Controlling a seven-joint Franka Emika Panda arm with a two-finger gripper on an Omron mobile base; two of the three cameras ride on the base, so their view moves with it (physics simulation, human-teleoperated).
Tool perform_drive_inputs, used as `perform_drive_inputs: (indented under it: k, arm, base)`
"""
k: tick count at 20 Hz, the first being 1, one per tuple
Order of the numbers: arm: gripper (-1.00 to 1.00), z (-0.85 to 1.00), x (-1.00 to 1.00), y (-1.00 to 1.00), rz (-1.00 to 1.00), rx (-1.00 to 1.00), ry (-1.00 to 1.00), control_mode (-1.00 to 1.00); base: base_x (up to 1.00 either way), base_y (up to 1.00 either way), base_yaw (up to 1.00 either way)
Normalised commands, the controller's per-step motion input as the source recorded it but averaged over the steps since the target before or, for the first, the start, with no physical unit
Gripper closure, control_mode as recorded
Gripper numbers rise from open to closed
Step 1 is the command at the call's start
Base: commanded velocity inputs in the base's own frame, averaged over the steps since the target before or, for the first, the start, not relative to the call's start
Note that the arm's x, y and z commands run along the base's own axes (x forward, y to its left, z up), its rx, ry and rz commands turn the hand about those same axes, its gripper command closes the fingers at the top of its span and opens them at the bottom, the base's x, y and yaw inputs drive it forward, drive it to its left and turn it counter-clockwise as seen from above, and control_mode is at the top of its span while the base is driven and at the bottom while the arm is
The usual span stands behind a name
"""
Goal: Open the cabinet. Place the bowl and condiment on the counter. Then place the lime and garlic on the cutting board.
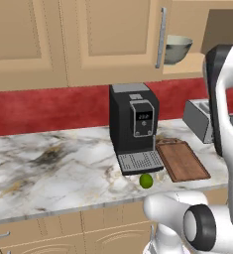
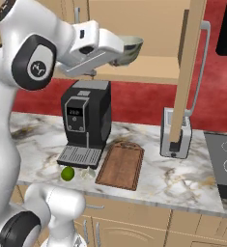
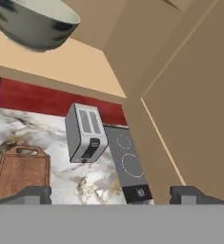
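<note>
The pincer (image 3: 111, 193) is seen spread wide in the hand view, its two dark tips far apart with nothing between them. It is held high, near the shelf of the cabinet (image 2: 134, 19), in front of the open compartment.

Just beyond it the bowl (image 3: 35, 24) is seen sitting on the shelf, grey-green outside and pale inside; it also shows in the right base view (image 2: 129, 48) and in the left base view (image 1: 178, 48). The right-hand door (image 2: 187, 72) is swung out edge-on, its long silver handle (image 2: 202, 67) facing away from the shelf, while the left-hand door (image 1: 113, 34) is closed. The condiment cannot be made out.

Lower down, on the table (image 1: 48, 163), the cutting board (image 2: 120, 165) is laid bare beside the black coffee machine (image 2: 86, 118). The lime (image 1: 146, 180) is found near the table's front edge, just in front of the machine's grille tray and beside the board, not on it. A small pale thing (image 2: 88, 172) just beside the lime may be the garlic, though this is too small to tell. A toaster (image 3: 87, 131) and a hob (image 3: 127, 162) are seen further right.

The opening is judged at least partly done. Bowl and condiment are yet to be brought down, and lime and garlic are yet to be set on the board.
</note>
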Motion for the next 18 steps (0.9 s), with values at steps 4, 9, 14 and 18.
perform_drive_inputs:
  k: [4, 9, 14, 18]
  arm:
    - [-1.00, 0.11, 0.24, 1.00, 0.41, 0.22, -0.12, -1.00]
    - [-1.00, 0.04, 0.27, 1.00, 0.38, 0.24, -0.13, -1.00]
    - [-1.00, 0.03, 0.63, 0.71, 0.20, 0.26, -0.15, -1.00]
    - [-1.00, 0.00, 0.65, 0.03, -0.05, 0.04, -0.01, -1.00]
  base:
    - [0.00, 0.00, 0.00]
    - [0.00, 0.00, 0.00]
    - [0.00, 0.00, 0.00]
    - [0.00, 0.00, 0.00]
